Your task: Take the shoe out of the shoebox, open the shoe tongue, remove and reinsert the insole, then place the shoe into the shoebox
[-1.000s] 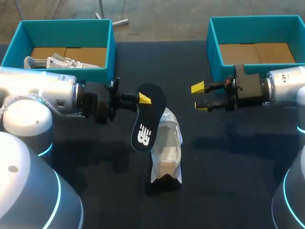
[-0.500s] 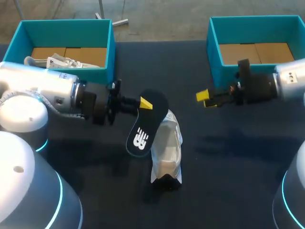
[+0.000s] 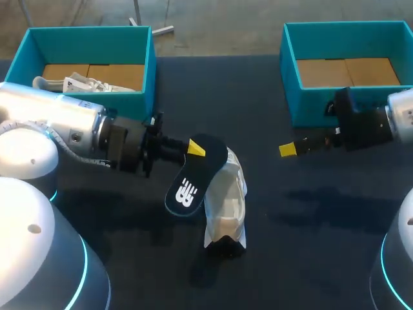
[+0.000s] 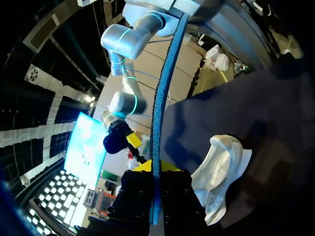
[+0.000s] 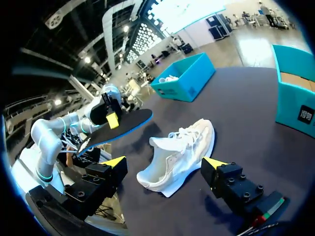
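our left end effector (image 3: 195, 148) has carried the insole (image 3: 191, 177) a little toward the table's near edge, and the insole's free end has swung toward the left edge. our right end effector (image 3: 288, 150) has drawn back toward the right edge and turned, so the head view shows only one yellow tip.

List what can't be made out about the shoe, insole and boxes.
- Head view: the insole covers one side of the shoe.
- Left wrist view: the insole shows edge-on only, its faces hidden.
- Head view: the left shoebox's front wall hides part of the other shoe inside.
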Robot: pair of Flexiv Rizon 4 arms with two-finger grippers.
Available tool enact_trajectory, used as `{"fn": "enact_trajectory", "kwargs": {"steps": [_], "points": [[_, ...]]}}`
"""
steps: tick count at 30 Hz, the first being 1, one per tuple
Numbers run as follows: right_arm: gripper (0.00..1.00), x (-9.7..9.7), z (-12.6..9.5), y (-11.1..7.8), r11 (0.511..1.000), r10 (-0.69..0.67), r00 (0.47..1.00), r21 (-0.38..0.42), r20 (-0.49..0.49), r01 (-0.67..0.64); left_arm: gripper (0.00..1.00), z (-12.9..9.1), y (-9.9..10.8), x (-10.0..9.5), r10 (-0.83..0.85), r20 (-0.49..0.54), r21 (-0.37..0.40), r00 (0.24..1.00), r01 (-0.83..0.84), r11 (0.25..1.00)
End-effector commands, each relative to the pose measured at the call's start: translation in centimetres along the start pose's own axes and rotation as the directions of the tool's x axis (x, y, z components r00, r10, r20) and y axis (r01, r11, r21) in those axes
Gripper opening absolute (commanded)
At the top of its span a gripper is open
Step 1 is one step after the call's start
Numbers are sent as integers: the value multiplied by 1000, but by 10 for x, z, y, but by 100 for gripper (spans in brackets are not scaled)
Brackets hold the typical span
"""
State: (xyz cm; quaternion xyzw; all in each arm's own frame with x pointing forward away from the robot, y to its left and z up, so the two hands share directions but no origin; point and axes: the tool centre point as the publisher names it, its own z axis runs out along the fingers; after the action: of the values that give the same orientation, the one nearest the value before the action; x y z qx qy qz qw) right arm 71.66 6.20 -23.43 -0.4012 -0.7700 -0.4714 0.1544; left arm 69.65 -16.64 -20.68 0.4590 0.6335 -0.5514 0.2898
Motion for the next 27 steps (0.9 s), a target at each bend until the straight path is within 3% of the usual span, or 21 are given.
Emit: {"fn": "enact_trajectory", "kwargs": {"steps": [1,6,12,19,22,24,27], "points": [[100,4,10,-1,991,-69,996,116,55,62,0,4,-6,1,-18,4,10,1000,18,1000],[100,6,22,-18,914,-221,972,366,85,176,0,12,-30,7,-65,3,55,998,64,996],[100,2,23,-41,809,-309,943,555,124,192,0,19,-54,19,-129,-19,79,991,130,988],[100,0,23,-60,719,-410,903,654,129,233,0,29,-72,28,-208,-12,138,978,207,968],[100,-3,23,-68,660,-496,843,722,209,210,0,32,-77,29,-253,-7,184,968,250,951],[100,-3,23,-68,660,-496,843,722,209,210,0,31,-78,29,-211,-26,132,977,213,968],[100,-3,23,-68,660,-496,843,722,209,210,0,31,-78,29,-211,-26,132,977,213,968]]}}
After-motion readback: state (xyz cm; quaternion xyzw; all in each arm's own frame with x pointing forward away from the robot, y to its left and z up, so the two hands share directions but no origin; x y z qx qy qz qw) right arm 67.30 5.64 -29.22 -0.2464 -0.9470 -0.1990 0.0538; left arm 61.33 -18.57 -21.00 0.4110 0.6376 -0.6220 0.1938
